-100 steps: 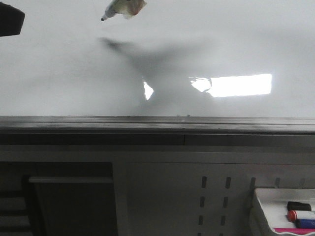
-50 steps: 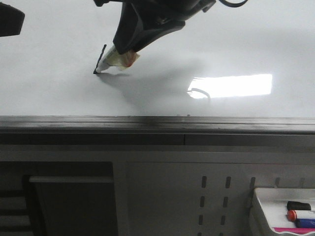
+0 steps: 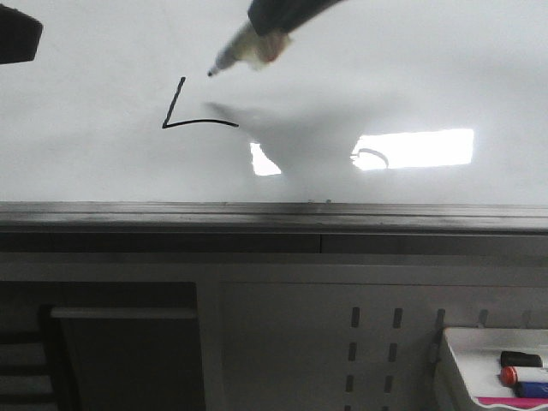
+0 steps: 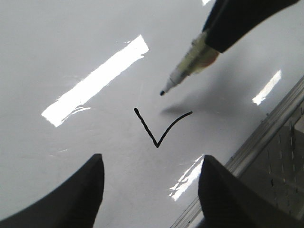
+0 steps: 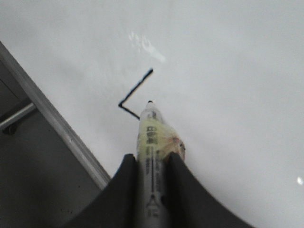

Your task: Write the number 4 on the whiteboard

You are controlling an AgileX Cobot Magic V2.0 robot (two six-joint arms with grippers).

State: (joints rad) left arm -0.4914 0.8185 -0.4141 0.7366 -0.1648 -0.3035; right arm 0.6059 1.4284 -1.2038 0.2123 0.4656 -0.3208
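Note:
The whiteboard (image 3: pixel 103 163) fills the upper front view, with bright glare patches. On it is the unfinished number 4 (image 3: pixel 174 103), a black L-like angle: a slanted stroke and a horizontal bar. It also shows in the left wrist view (image 4: pixel 145 126) and the right wrist view (image 5: pixel 135 89). My right gripper (image 5: pixel 152 159) is shut on a marker (image 3: pixel 244 50) with a yellowish label. The marker's black tip hangs off the board, above the bar's right end. My left gripper (image 4: pixel 152 161) is open and empty, well off to the left of the angle's corner.
The board's grey metal edge (image 3: pixel 274 214) runs across the front. Below it is a perforated panel (image 3: pixel 372 351). A small white tray (image 3: pixel 462 351) with coloured markers (image 3: pixel 522 374) sits at the lower right. A dark block (image 3: pixel 17 38) shows at the upper left.
The board was blank earlier. The marker came down, drew the slanted stroke, then the horizontal bar to the right, and has now lifted off the board.

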